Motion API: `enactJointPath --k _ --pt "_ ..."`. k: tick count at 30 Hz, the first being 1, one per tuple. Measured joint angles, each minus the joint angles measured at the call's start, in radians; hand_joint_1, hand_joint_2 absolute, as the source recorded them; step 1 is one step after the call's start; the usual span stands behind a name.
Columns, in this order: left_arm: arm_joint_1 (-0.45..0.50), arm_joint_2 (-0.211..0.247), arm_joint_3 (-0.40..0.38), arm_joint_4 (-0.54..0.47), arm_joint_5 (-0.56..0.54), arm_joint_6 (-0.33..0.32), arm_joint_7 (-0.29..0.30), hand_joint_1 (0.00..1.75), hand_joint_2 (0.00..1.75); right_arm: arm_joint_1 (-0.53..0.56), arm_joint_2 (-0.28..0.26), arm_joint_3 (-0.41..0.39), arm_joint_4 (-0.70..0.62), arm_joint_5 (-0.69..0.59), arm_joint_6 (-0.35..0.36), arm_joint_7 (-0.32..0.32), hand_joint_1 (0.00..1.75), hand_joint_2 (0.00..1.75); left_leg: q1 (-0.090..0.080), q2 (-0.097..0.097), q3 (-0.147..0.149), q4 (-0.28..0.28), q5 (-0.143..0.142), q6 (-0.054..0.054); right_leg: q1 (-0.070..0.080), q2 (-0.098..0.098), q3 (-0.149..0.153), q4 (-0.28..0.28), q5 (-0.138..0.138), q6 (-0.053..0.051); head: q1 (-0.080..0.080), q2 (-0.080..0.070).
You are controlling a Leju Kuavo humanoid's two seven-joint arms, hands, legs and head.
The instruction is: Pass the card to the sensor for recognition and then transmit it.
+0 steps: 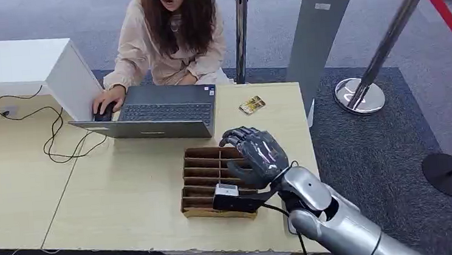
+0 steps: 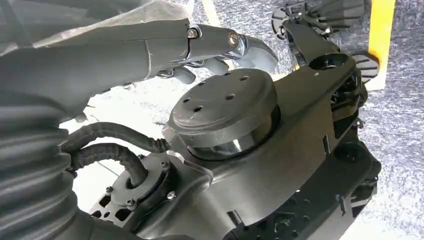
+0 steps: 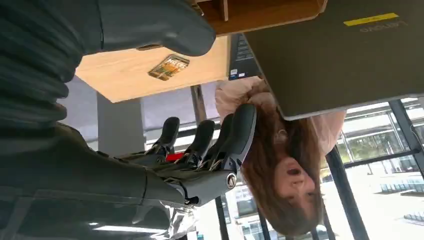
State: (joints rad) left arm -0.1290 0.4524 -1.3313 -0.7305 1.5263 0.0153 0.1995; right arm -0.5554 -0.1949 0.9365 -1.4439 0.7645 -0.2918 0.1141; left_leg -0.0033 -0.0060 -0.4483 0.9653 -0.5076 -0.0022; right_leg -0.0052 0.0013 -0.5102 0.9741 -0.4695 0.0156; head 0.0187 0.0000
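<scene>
A small yellow-and-green card (image 1: 252, 105) lies flat on the wooden table (image 1: 125, 190), to the right of the laptop; the right wrist view shows this card (image 3: 169, 67) beyond the hand. My right hand (image 1: 256, 155) hovers over the right end of a brown slotted box (image 1: 206, 178), nearer me than the card, fingers (image 3: 210, 142) spread and holding nothing. A small black-and-white camera unit (image 1: 228, 196) is mounted on my right wrist, with a cable. My left hand (image 2: 210, 47) hangs beside my body with its fingers stretched out and nothing in it.
A person sits behind the table with one hand on a mouse (image 1: 103, 113), at a grey laptop (image 1: 155, 112). A white box (image 1: 24, 67) and black cables (image 1: 53, 135) are at the left. Barrier posts (image 1: 361, 92) stand right of the table's edge.
</scene>
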Motion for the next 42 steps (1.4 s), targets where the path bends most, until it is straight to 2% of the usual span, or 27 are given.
enactJointPath --k 21,36,42 --pt "0.0 -0.002 0.0 -0.001 0.006 0.011 0.002 0.0 1.75 -0.004 0.016 0.014 0.035 -0.025 0.015 0.002 0.8 1.75 0.0 0.0 0.0 0.0 0.0 0.0 0.0 0.0 0.0 0.0 0.0 0.0 0.0 0.0" --pt "0.0 -0.002 0.001 -0.002 0.012 0.016 0.003 0.0 1.75 -0.025 0.039 0.025 0.058 -0.028 0.031 0.011 0.7 1.75 0.0 0.0 0.0 0.0 0.0 0.0 0.0 0.0 0.0 0.0 0.0 0.0 0.0 0.0" --pt "0.0 -0.003 0.001 -0.002 0.014 0.016 0.003 0.0 1.75 -0.042 0.06 0.033 0.066 -0.028 0.042 0.009 0.72 1.75 0.0 0.0 0.0 0.0 0.0 0.0 0.0 0.0 0.0 0.0 0.0 0.0 0.0 0.0"
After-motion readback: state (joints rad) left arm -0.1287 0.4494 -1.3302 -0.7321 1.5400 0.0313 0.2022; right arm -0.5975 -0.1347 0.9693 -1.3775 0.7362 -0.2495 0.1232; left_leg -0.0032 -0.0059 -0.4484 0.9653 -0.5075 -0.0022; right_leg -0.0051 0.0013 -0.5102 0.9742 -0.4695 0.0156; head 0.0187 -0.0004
